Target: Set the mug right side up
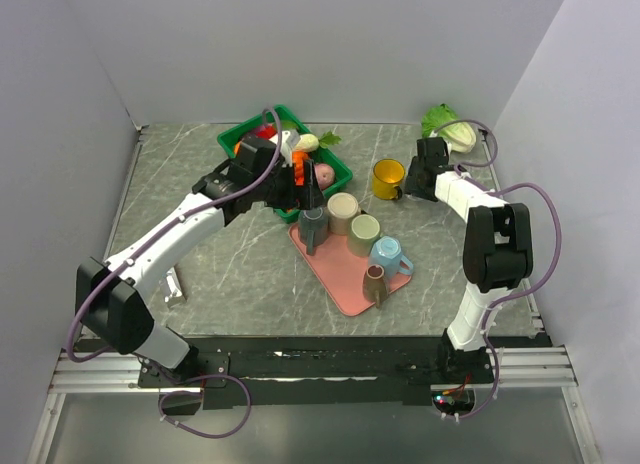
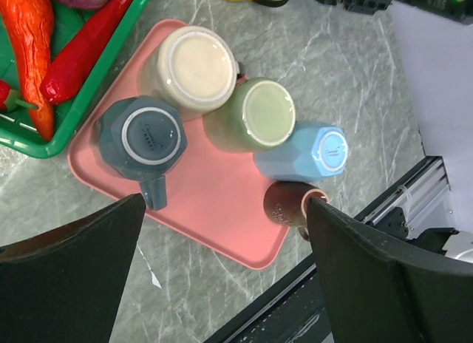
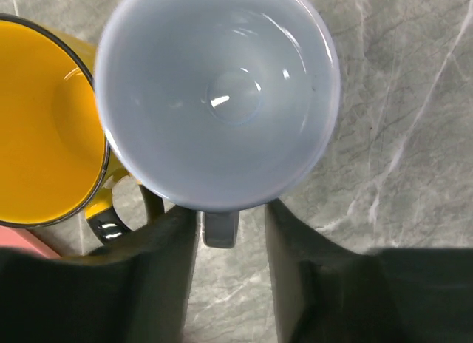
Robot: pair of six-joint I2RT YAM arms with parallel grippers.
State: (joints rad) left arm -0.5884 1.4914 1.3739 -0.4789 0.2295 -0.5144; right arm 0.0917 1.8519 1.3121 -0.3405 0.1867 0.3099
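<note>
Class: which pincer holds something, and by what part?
Left pincer holds nothing. Right pincer straddles the handle of the white mug, gaps showing either side; grip cannot be told.

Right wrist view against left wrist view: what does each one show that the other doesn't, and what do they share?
Only the right wrist: a white mug standing open side up, its handle between the open fingers of the right gripper. Only the left wrist: five mugs on a pink tray, beside a green bin of vegetables. Both: the yellow mug and the marble table.
</note>
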